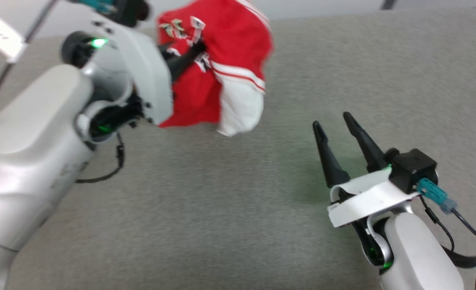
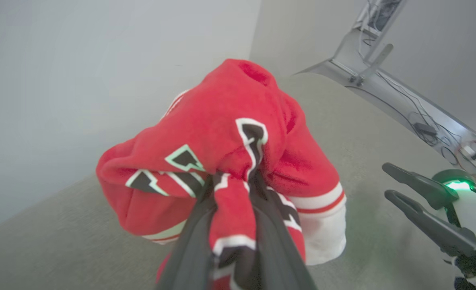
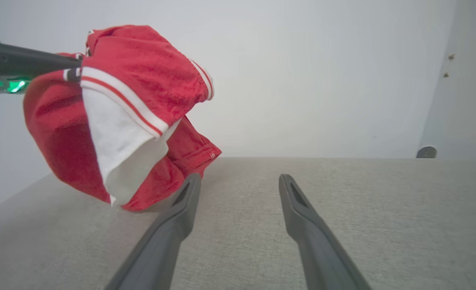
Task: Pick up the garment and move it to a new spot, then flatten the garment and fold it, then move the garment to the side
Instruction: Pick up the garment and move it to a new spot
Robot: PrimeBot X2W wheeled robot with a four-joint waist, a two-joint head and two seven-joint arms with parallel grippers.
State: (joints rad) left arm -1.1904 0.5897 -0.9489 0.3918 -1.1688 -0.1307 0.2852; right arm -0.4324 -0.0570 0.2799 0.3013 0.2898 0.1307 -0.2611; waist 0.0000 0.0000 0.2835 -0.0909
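The garment (image 1: 221, 60) is a red jersey with a white sleeve and striped trim, bunched up and hanging above the grey table at the upper middle of the head view. My left gripper (image 1: 193, 50) is shut on a fold of it by the black lettering. In the left wrist view, the left gripper (image 2: 234, 179) pinches the garment (image 2: 221, 117) between both fingers. My right gripper (image 1: 331, 120) stands open and holds nothing at the lower right, apart from the cloth. In the right wrist view, the right gripper (image 3: 240, 177) points at bare table, with the garment (image 3: 141, 68) to its upper left.
The grey fabric-covered table (image 1: 229, 209) spreads under both arms. A pale wall (image 3: 322, 72) rises behind its far edge. A metal frame with cables (image 2: 386, 92) runs along the table's side. A black cable (image 1: 109, 169) loops under my left forearm.
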